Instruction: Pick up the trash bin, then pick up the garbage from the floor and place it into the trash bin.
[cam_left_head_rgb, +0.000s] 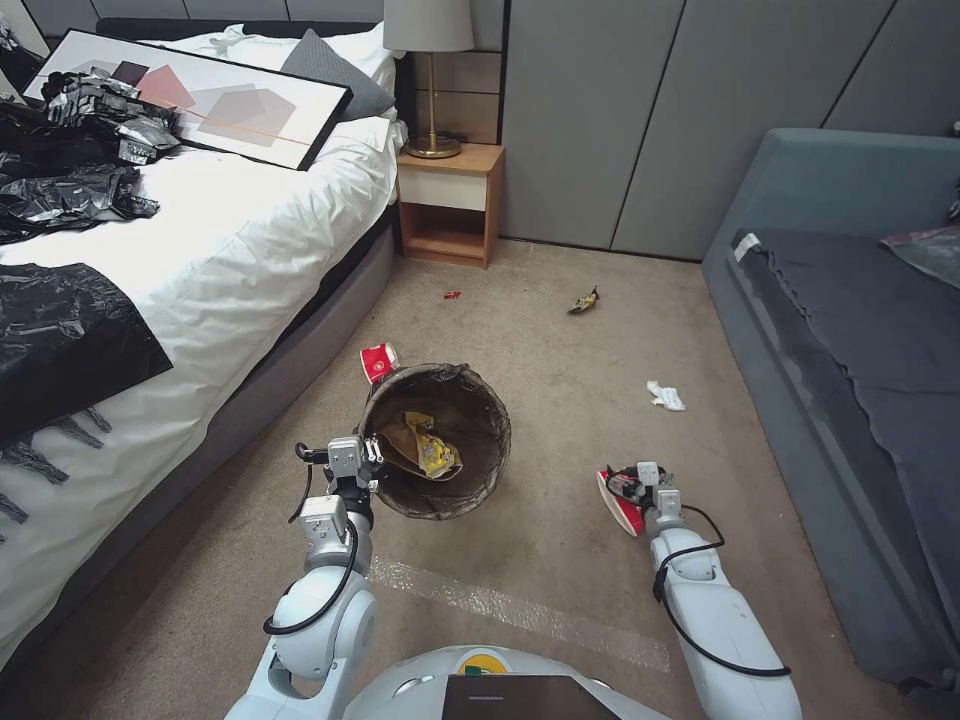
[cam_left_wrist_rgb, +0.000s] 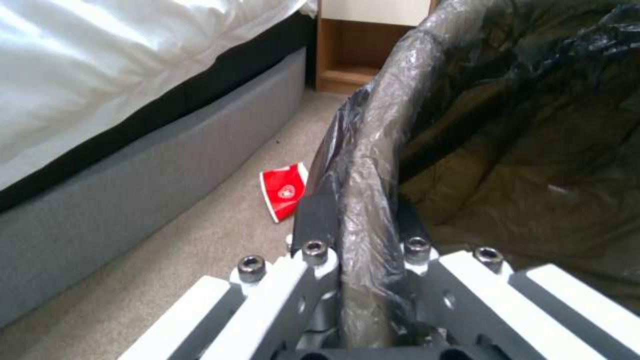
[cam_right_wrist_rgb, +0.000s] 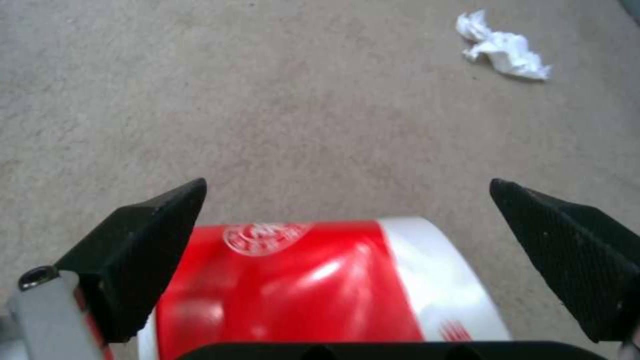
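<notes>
Trash bin (cam_left_head_rgb: 437, 440): one. Red-and-white cups: two (cam_left_head_rgb: 379, 361) (cam_left_head_rgb: 622, 500). Crumpled tissue (cam_left_head_rgb: 665, 396): one. Yellow wrappers: two (cam_left_head_rgb: 584, 300) (cam_left_head_rgb: 433, 446). Tools: none.

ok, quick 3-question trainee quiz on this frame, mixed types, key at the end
1. True or false: the left gripper is clamped on the rim of the trash bin.
2. The right gripper has its fingers spread around which item: (a) crumpled tissue, (b) red-and-white cup, (c) yellow wrapper?
3. Name one item already inside the bin.

Key:
1. True.
2. b, the red-and-white cup; the crumpled tissue lies apart on the floor.
3. The yellow wrapper.
</notes>
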